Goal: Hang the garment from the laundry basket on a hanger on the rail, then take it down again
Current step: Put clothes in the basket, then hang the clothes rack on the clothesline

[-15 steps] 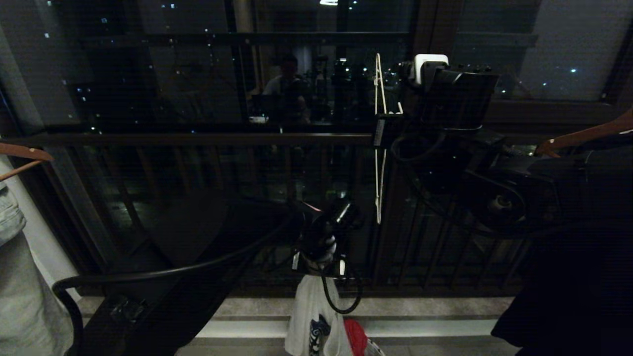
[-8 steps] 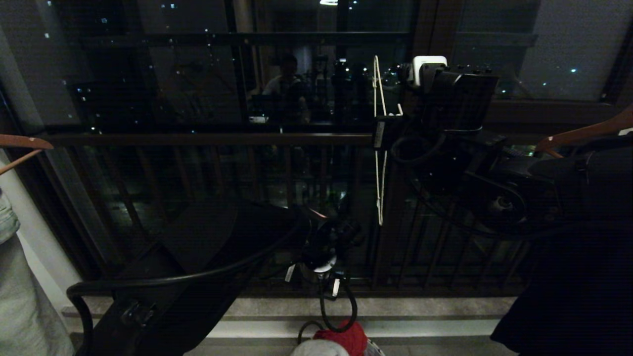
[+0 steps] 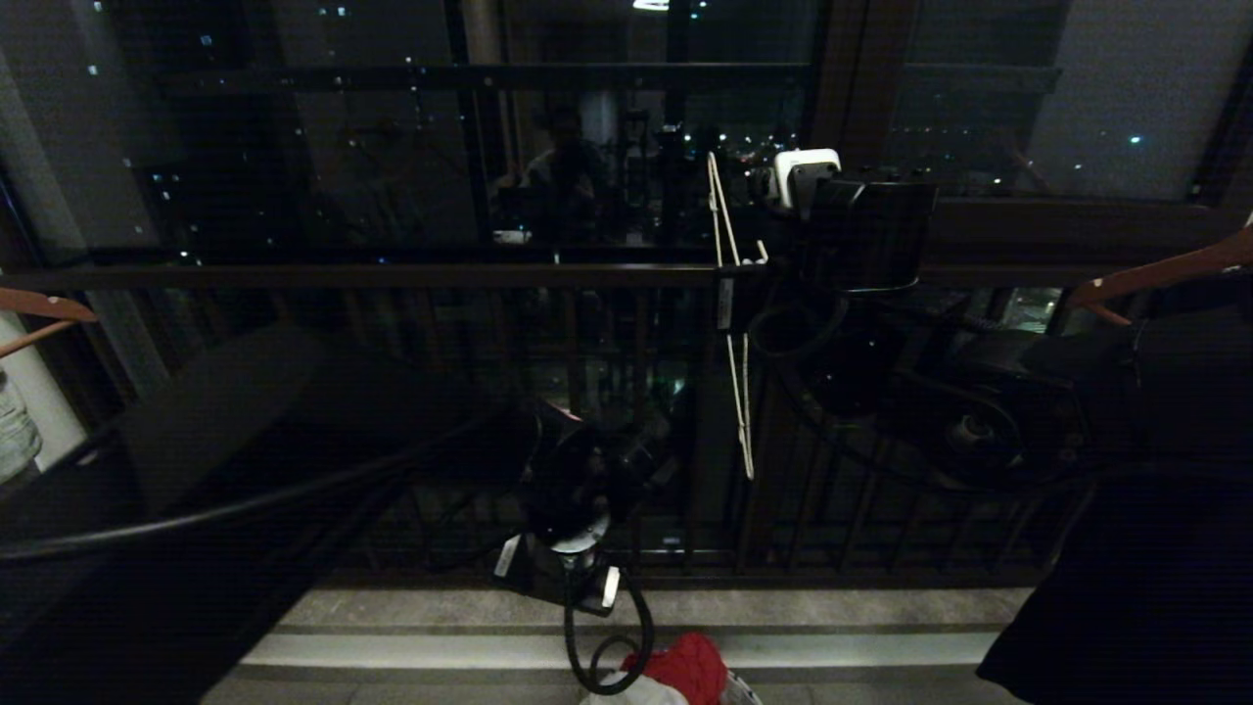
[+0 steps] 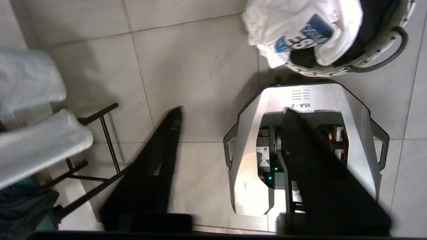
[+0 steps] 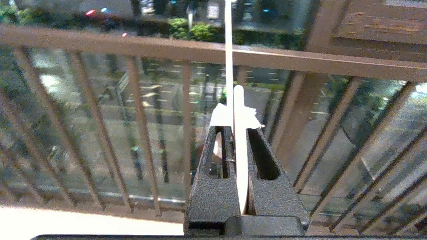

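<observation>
Balcony railing (image 3: 392,275) ran across head view, w/ the robot base (image 4: 302,150) on floor tiles below. Laundry basket (image 4: 373,56) stood just beside base front; white T-shirt (image 4: 300,30) w/ blue print lay crumpled in it, partly draped over rim, a red cloth (image 3: 685,666) alongside. Left gripper (image 4: 230,116) hung above floor near basket, jaws apart, nothing between them. Right gripper (image 5: 238,133) was raised at railing height, clamped on white wire hanger (image 3: 729,294), held edge-on. Judgement: shirt is light, limp, will sag and bunch; best pinched at a raised fold nr collar. Hanger thin, springy, may twist in grip.
</observation>
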